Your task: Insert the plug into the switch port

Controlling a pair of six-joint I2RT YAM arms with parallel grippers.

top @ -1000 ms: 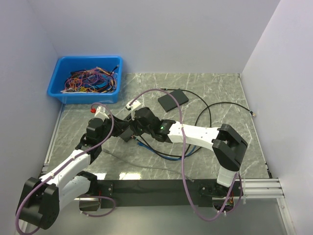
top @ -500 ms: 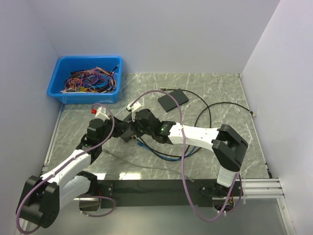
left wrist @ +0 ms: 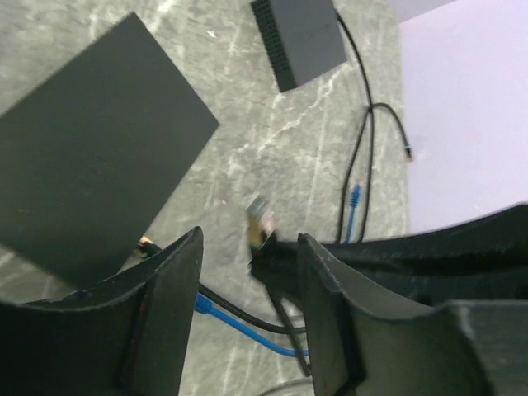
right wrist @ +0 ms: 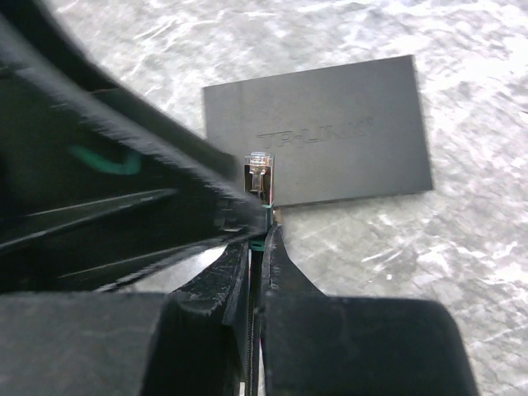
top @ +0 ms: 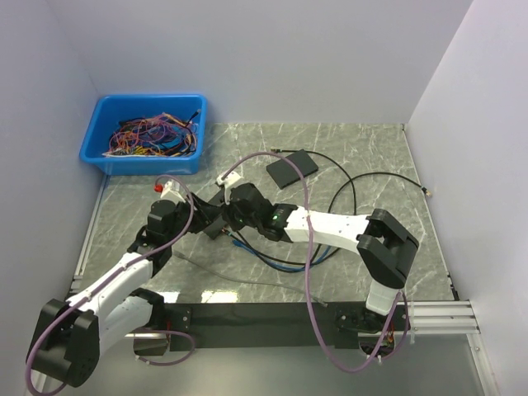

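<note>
The plug [right wrist: 259, 173] is a clear connector with a green boot, sticking out past the tips of my right gripper [right wrist: 262, 235], which is shut on it just behind the connector. It points toward the switch [right wrist: 330, 132], a flat black box lying on the marble table some way ahead. In the top view the switch [top: 291, 167] lies beneath both grippers. My left gripper [left wrist: 247, 247] stands open around the plug [left wrist: 260, 221], its fingers clear of it on both sides. The two grippers meet at centre-left [top: 210, 219].
A blue bin [top: 99, 153] of tangled wires stands at the back left. Black cable [top: 363, 186] loops right of the switch, and blue cable [top: 264, 252] lies under the right arm. A dark flat shape [left wrist: 91, 157] fills the left wrist view's upper left. Walls close three sides.
My left gripper's jaws have spread apart around the plug, while the right gripper has closed on it. Both arms have hardly moved.
</note>
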